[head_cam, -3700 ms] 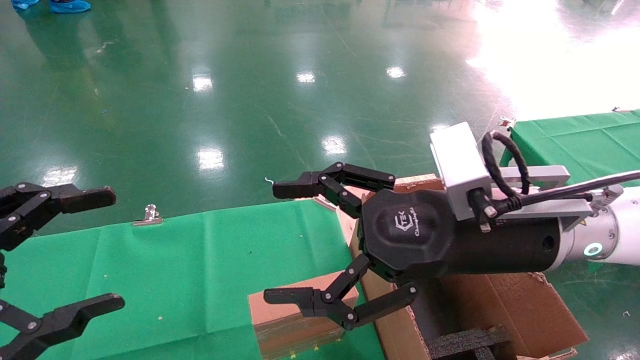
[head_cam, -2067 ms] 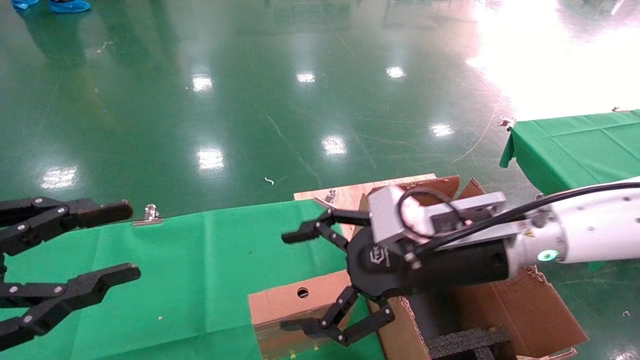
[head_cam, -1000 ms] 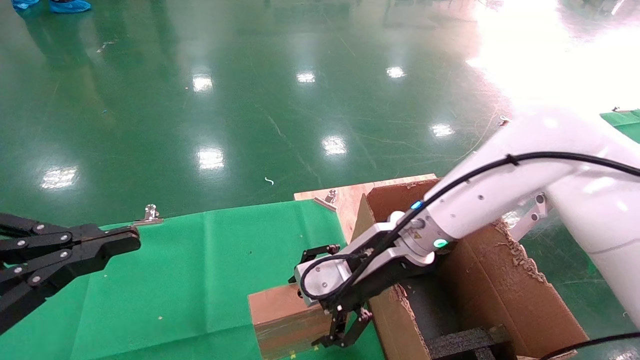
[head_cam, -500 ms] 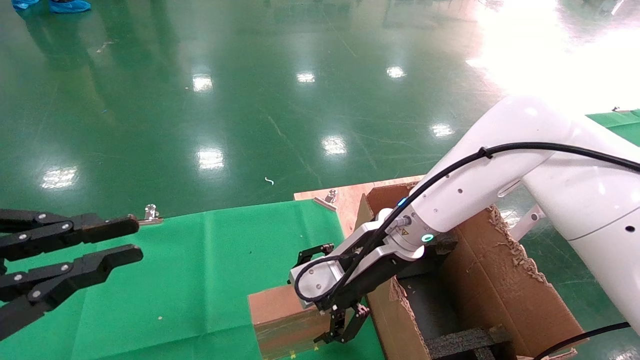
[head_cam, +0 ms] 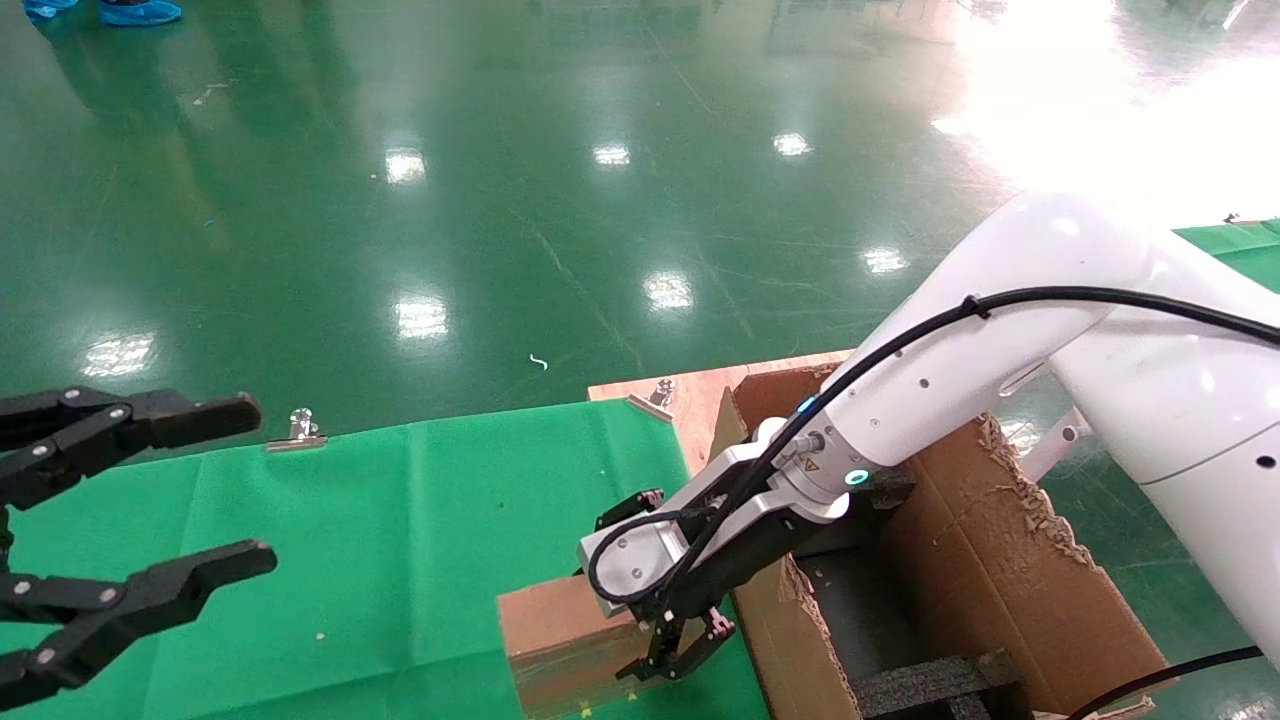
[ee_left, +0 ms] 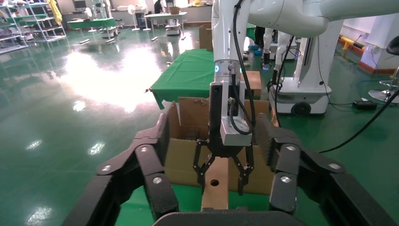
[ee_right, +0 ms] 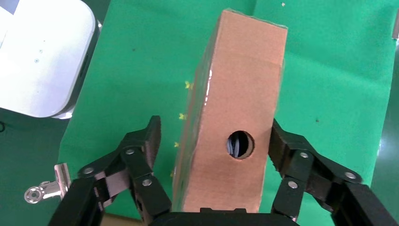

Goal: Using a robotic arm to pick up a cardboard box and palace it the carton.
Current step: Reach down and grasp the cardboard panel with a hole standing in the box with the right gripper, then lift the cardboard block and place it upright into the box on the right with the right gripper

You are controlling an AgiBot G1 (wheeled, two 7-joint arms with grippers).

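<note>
Right arm's gripper (head_cam: 665, 640) is down over the cardboard box (head_cam: 565, 640), which stands on edge on the green table cloth (head_cam: 400, 520) just beside the near-left wall of the carton (head_cam: 1010, 570). In the right wrist view the fingers (ee_right: 141, 155) straddle the box, one on each broad side, with the round hole (ee_right: 241, 144) on the narrow upper face between them; one finger shows a gap of green cloth between itself and the cardboard, the other sits at or very near the opposite face, so the jaws read as spread, not clamped. The left wrist view agrees: fingertips hang on either side of the box, not pressed in. Box base looks to rest on the cloth; no lift evident. Left gripper (head_cam: 130, 530) hovers with jaws apart over the left end of the table, well apart from the box, its fingers opening. Judged progress: approach and alignment done; closing on the box, lifting, carrying over the carton's torn flap, and lowering among the black foam inserts (head_cam: 930, 685) all remain. Carton holds no box yet.
</note>
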